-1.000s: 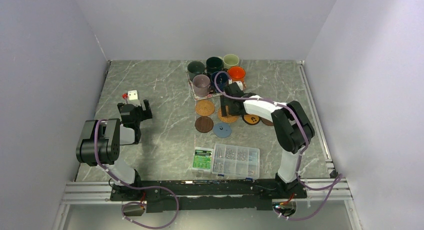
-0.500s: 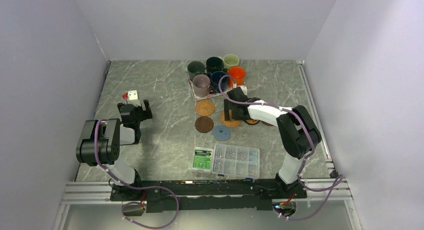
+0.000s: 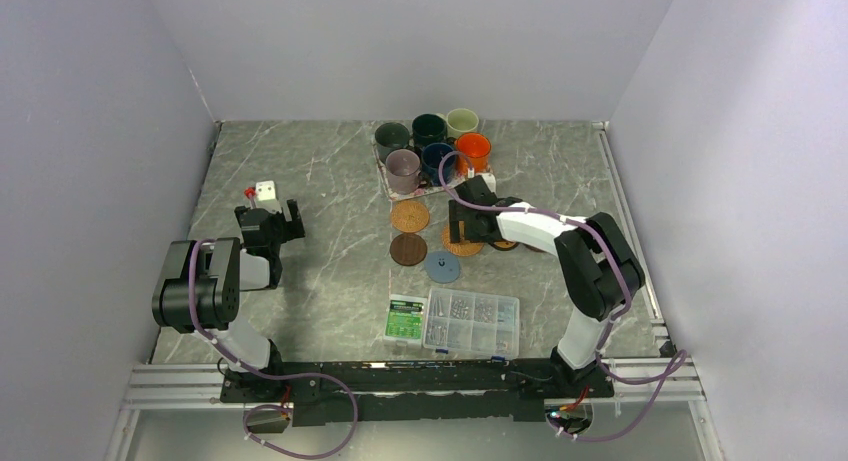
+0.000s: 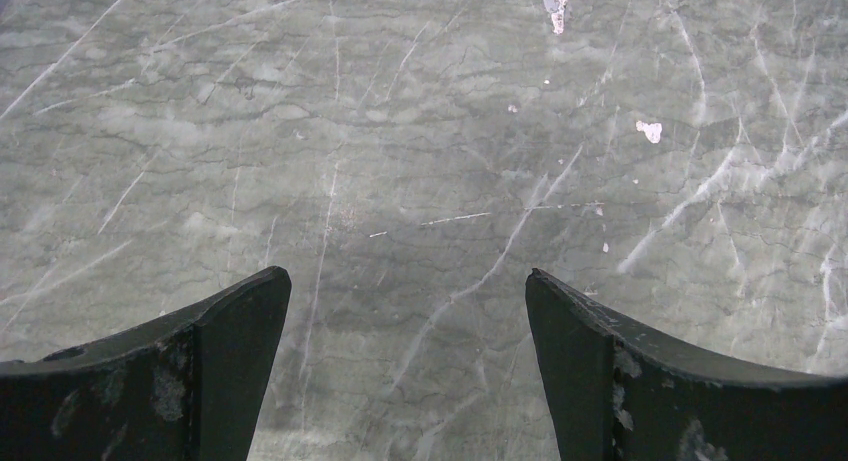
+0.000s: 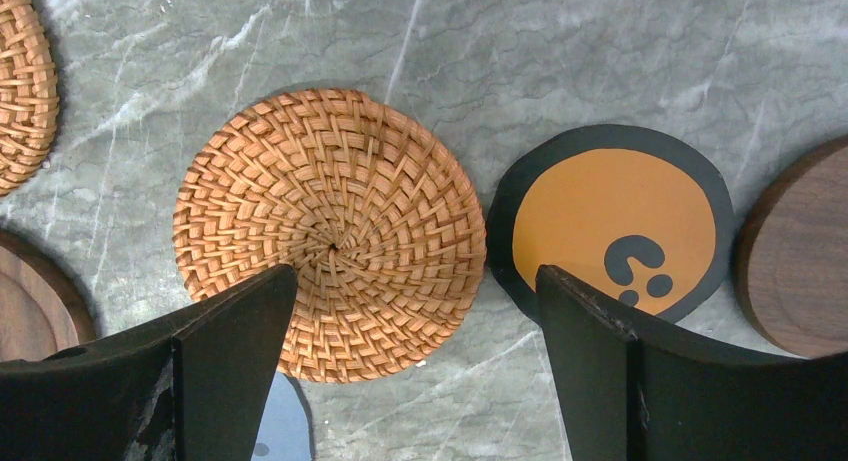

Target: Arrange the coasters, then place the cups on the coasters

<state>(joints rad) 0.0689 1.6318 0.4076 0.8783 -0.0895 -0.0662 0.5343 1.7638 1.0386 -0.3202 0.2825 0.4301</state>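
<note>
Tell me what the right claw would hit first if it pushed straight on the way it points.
Most likely the woven tan coaster. The open right claw points down over that coaster's right part, with the black-and-orange coaster just beside it. How high the claw is above it is unclear.

Green paper card (image 3: 405, 318), left of clear plastic screw box (image 3: 472, 322): print unreadable. Black-and-orange round coaster (image 5: 600, 211), beyond box: black curl-and-dots mark.

Screw box (image 3: 472, 322) (clear) beside green packet (image 3: 405, 318).
</note>
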